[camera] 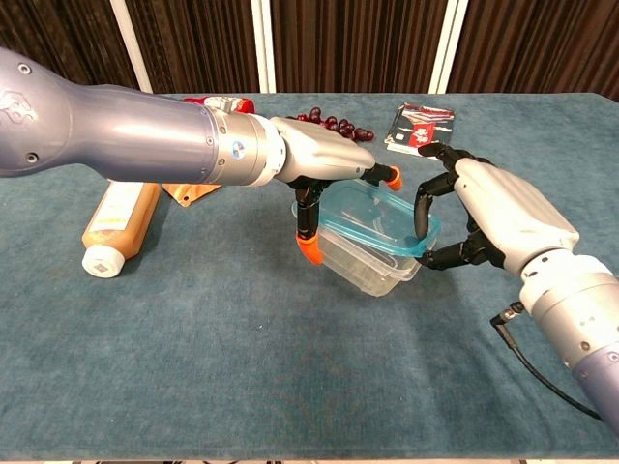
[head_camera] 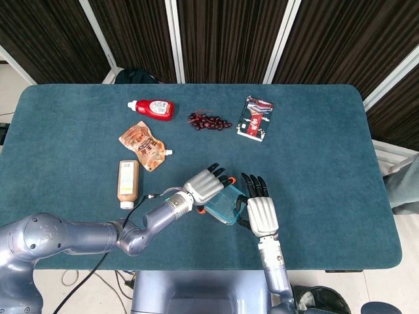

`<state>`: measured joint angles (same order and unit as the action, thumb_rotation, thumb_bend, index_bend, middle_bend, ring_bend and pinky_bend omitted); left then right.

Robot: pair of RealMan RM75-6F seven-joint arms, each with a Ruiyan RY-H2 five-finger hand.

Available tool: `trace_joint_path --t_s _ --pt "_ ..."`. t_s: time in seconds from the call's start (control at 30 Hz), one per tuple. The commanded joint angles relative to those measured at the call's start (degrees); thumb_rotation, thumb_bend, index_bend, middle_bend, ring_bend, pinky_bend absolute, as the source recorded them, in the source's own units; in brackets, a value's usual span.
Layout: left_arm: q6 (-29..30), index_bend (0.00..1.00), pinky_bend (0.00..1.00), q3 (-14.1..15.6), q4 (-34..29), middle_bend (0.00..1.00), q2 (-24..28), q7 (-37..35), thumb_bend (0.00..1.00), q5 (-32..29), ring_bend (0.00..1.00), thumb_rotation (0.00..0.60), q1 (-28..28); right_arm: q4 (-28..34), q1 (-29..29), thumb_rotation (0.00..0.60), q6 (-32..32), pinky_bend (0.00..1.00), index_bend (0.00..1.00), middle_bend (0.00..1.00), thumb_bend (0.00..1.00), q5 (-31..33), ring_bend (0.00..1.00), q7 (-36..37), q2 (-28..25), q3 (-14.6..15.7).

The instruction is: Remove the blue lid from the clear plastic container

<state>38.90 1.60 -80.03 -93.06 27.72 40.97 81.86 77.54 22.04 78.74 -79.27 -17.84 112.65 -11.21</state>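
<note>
The clear plastic container [camera: 360, 261] with its blue lid [camera: 377, 217] is tilted between my two hands near the table's front, and also shows in the head view [head_camera: 224, 208]. My left hand [camera: 324, 166] reaches over it. An orange-tipped thumb presses the container's left wall and orange fingertips [camera: 392, 178] hook over the lid's far edge. My right hand [camera: 498, 217] grips the right end, with dark fingers on the lid's rim and the thumb below it. The head view shows the left hand [head_camera: 204, 186] and the right hand [head_camera: 260, 213] on either side of it. The lid still covers the container.
On the teal table [head_camera: 314, 163] lie a brown bottle [head_camera: 127, 183], an orange pouch [head_camera: 145, 147], a red sauce bottle [head_camera: 152, 108], grapes [head_camera: 209, 121] and a red-and-white packet [head_camera: 255, 118], most of them behind the hands. A black cable [camera: 542, 372] trails from my right wrist.
</note>
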Motion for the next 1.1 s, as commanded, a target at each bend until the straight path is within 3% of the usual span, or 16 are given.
trace_joint_path --t_s 0.03,0.47,1.1 --pt "0.1 0.0 0.0 -0.2 -0.3 0.0 0.2 0.3 0.0 0.0 0.0 0.6 -0.1 -0.4 0.0 0.6 0.0 0.0 0.72 0.1 0.68 -0.2 0.0 0.2 -0.3 0.2" --pt "1.5 0.0 0.0 -0.3 -1.9 0.0 1.5 2.2 0.0 0.8 0.0 0.6 -1.2 0.1 0.1 0.6 0.3 0.0 0.72 0.11 0.68 1.1 0.0 0.5 -0.4 -1.5" --pt "4.2 0.0 0.0 1.3 -2.8 0.0 3.4 6.6 0.0 2.7 0.0 0.6 -3.2 1.3 0.7 0.6 0.7 0.0 0.73 0.11 0.68 0.1 0.0 -0.4 -0.6 -1.3"
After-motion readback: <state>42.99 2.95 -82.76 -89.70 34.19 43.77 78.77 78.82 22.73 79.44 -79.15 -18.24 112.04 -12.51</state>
